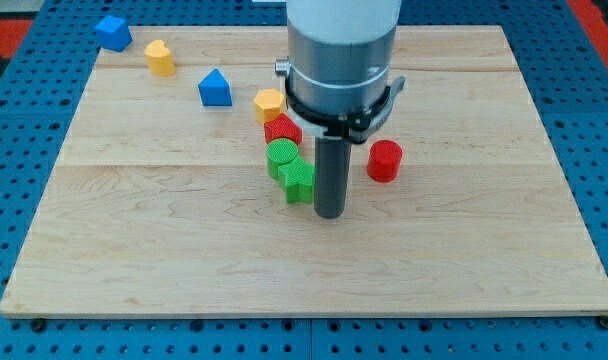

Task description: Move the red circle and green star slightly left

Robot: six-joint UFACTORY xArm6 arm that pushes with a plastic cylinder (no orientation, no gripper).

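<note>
The red circle (385, 160) stands on the wooden board (184, 260), right of centre. The green star (299, 181) lies near the middle, touching a green round block (281, 155) above it. My tip (330, 214) rests on the board just right of the green star, close to or touching it. The red circle is apart from the tip, up and to the right of it. The rod's grey housing (342, 60) hides part of the board behind it.
A red block (282, 130) and a yellow hexagon (269, 103) sit in a row beyond the green round block. A blue block (214, 88), a yellow block (160, 57) and a blue block (113, 32) trail toward the view's top left.
</note>
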